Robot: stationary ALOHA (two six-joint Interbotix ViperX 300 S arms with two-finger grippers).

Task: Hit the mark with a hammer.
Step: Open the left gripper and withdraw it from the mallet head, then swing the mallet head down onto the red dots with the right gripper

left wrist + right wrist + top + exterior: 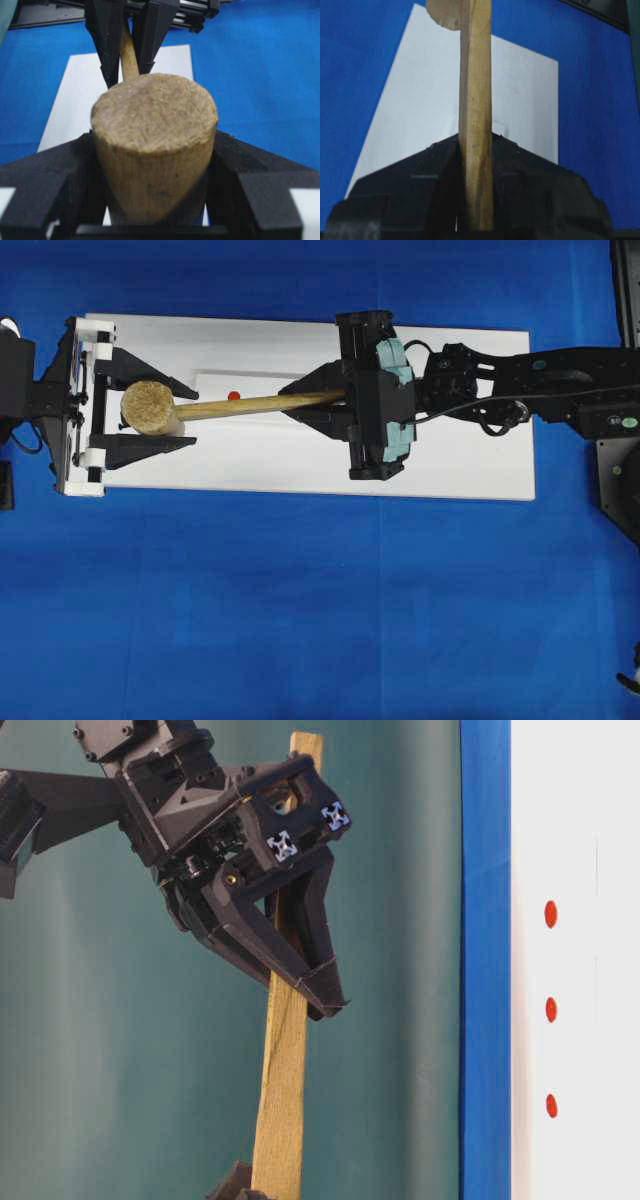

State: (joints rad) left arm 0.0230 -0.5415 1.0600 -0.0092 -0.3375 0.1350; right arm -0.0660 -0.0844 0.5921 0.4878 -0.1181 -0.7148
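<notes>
A light-wood hammer hangs between my two grippers above the white board [450,440]. Its thick head [150,407] sits between the fingers of my left gripper [196,417], which flank it closely on both sides [154,134]. I cannot make out whether they still press it. The slim handle [250,405] runs right into my right gripper [283,402], which is shut on it [476,136]. The mark, a red dot [233,395], lies on the board just beyond the handle. In the table-level view the right gripper [325,1000] clamps the handle [282,1100].
The board rests on a blue cloth [300,620]. Three red dots [550,1009] show in a row on the board in the table-level view. The right arm [540,385] stretches in from the right edge.
</notes>
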